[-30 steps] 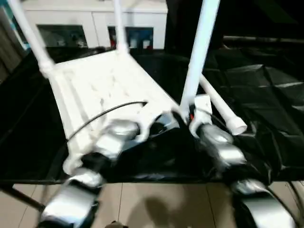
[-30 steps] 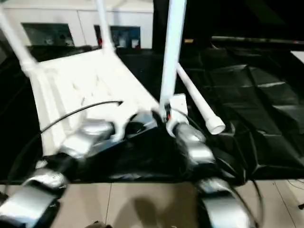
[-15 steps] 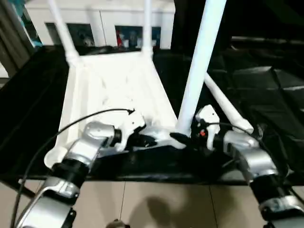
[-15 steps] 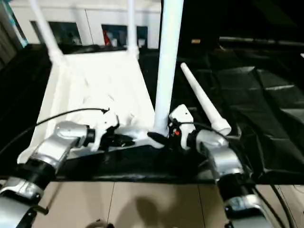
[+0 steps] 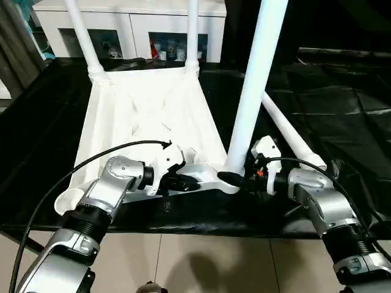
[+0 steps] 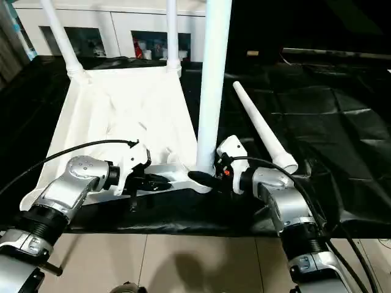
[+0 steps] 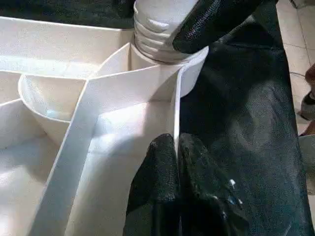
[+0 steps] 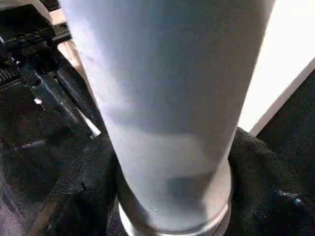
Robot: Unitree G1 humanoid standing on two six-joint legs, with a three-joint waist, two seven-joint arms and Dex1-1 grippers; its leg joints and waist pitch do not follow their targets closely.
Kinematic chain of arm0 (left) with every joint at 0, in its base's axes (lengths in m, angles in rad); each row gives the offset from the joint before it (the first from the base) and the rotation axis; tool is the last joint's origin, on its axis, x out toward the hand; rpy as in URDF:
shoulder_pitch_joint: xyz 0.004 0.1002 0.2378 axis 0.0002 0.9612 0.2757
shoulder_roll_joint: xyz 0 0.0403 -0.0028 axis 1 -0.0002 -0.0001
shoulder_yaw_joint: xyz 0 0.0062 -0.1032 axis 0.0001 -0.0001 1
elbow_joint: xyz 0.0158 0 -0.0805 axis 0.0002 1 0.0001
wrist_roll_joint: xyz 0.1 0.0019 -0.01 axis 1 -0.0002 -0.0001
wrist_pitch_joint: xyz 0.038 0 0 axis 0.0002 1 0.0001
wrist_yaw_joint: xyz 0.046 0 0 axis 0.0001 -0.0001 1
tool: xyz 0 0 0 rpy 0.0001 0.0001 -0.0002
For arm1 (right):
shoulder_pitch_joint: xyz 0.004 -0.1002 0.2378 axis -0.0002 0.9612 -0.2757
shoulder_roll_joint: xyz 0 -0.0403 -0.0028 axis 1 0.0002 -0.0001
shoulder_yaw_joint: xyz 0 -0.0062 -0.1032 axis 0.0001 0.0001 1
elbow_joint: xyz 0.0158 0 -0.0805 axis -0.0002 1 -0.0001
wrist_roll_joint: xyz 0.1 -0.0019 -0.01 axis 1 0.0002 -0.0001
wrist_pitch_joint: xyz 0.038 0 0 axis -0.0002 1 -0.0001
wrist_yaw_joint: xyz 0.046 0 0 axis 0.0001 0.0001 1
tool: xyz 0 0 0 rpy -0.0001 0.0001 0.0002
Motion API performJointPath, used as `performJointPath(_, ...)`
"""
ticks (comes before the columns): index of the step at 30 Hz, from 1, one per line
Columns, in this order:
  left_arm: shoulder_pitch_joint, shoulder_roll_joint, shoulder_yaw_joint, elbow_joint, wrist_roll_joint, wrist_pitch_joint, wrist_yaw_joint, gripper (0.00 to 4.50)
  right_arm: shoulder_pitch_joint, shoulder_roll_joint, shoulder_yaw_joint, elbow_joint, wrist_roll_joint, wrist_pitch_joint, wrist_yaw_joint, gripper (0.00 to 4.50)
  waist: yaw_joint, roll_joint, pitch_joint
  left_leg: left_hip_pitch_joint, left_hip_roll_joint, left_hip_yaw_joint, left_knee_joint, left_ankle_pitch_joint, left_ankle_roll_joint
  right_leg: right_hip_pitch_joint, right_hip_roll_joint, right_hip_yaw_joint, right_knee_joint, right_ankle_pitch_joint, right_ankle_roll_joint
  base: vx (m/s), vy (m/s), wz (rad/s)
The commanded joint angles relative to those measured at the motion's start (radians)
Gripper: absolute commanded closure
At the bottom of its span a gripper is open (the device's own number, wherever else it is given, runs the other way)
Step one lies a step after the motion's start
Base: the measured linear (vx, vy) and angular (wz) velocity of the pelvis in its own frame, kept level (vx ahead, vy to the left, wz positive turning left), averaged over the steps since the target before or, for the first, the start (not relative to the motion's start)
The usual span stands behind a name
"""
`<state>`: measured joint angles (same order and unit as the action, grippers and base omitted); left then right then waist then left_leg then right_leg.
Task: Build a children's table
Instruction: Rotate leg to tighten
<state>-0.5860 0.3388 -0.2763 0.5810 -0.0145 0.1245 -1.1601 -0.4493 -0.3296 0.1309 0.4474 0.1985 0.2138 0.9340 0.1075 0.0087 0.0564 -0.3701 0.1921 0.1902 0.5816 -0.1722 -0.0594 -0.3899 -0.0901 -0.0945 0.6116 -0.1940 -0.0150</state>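
The children's table top (image 5: 153, 116) lies upside down on the black sheet, ribs up. Two legs (image 5: 82, 36) (image 5: 192, 30) stand in its far corner sockets. A third leg (image 5: 253, 91) stands upright in the near right socket. My right gripper (image 5: 232, 178) is shut on this leg's base, with a black finger (image 8: 93, 187) on either side of it. My left gripper (image 5: 186, 181) is shut on the top's thin near rim wall (image 7: 174, 113), just left of that socket. A loose leg (image 5: 287, 134) lies on the sheet to the right.
A white cabinet with glass doors (image 5: 128, 27) stands behind the table. The black sheet (image 5: 342, 110) is wrinkled on the right. A black cable (image 5: 79, 168) arcs over my left forearm. Tiled floor (image 5: 201, 262) lies below the near edge.
The table top has turned, and it now sits squarer in view. My right gripper has closed in on the near leg's base. The left gripper has kept its pinch on the rim.
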Motion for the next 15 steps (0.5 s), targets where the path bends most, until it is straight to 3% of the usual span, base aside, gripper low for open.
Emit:
performJointPath(1, -0.008, -0.028, 0.019, -0.001, -0.013, -0.002, 0.048, 4.50, 0.004, 0.028, -0.026, 0.059, -0.023, -0.004, -0.103, 1.78, -0.001, -0.010, -0.067, 0.012, 0.046, -0.017, -0.063, -0.173, 0.047, 0.042, -0.074, 0.059, -0.073, -0.178, -0.217, 0.000, 0.000, 0.00)
performJointPath(4, -0.034, -0.068, 0.031, 0.039, 0.009, 0.017, 0.149, 4.50, -0.015, 0.076, -0.071, 0.140, -0.048, -0.008, -0.278, 1.79, -0.010, -0.014, -0.065, 0.013, 0.044, -0.019, -0.067, -0.209, 0.018, 0.044, -0.074, 0.058, -0.079, -0.251, -0.200, 0.000, 0.000, 0.00)
performJointPath(6, -0.081, -0.138, 0.044, 0.100, 0.037, 0.040, 0.297, 4.50, -0.048, 0.150, -0.146, 0.227, -0.046, -0.006, -0.514, 1.80, -0.021, -0.008, -0.062, 0.021, 0.043, -0.020, -0.070, -0.247, -0.005, 0.036, -0.075, 0.059, -0.089, -0.318, -0.186, 0.000, 0.000, 0.00)
performJointPath(8, -0.098, -0.163, 0.050, 0.121, 0.044, 0.045, 0.348, 4.50, -0.061, 0.172, -0.167, 0.249, -0.041, -0.004, -0.578, 1.80, -0.023, -0.010, -0.063, 0.020, 0.042, -0.023, -0.071, -0.255, -0.016, 0.039, -0.075, 0.057, -0.093, -0.347, -0.169, 0.000, 0.000, 0.00)
performJointPath(9, -0.131, -0.214, 0.060, 0.161, 0.050, 0.066, 0.434, 4.50, -0.088, 0.213, -0.197, 0.290, -0.033, -0.005, -0.687, 1.80, -0.024, -0.009, -0.061, 0.019, 0.040, -0.019, -0.069, -0.255, -0.012, 0.037, -0.073, 0.059, -0.097, -0.339, -0.166, 0.000, 0.000, 0.00)
performJointPath(11, -0.149, -0.242, 0.065, 0.181, 0.053, 0.075, 0.481, 4.50, -0.105, 0.235, -0.204, 0.310, -0.030, -0.012, -0.731, 1.80, -0.023, -0.008, -0.065, 0.022, 0.040, -0.020, -0.069, -0.251, -0.009, 0.037, -0.073, 0.058, -0.097, -0.326, -0.164, 0.000, 0.000, 0.00)
performJointPath(12, -0.168, -0.272, 0.066, 0.200, 0.057, 0.080, 0.525, 4.50, -0.128, 0.262, -0.208, 0.338, -0.029, -0.027, -0.770, 1.80, -0.022, -0.005, -0.066, 0.018, 0.040, -0.019, -0.068, -0.236, -0.003, 0.040, -0.073, 0.059, -0.092, -0.288, -0.171, 0.000, 0.000, 0.00)
performJointPath(15, -0.196, -0.317, 0.054, 0.229, 0.074, 0.068, 0.579, 4.50, -0.175, 0.306, -0.189, 0.387, -0.052, -0.071, -0.811, 1.80, -0.022, -0.004, -0.072, 0.016, 0.038, -0.020, -0.065, -0.210, 0.005, 0.042, -0.070, 0.058, -0.086, -0.219, -0.184, 0.000, 0.000, 0.00)
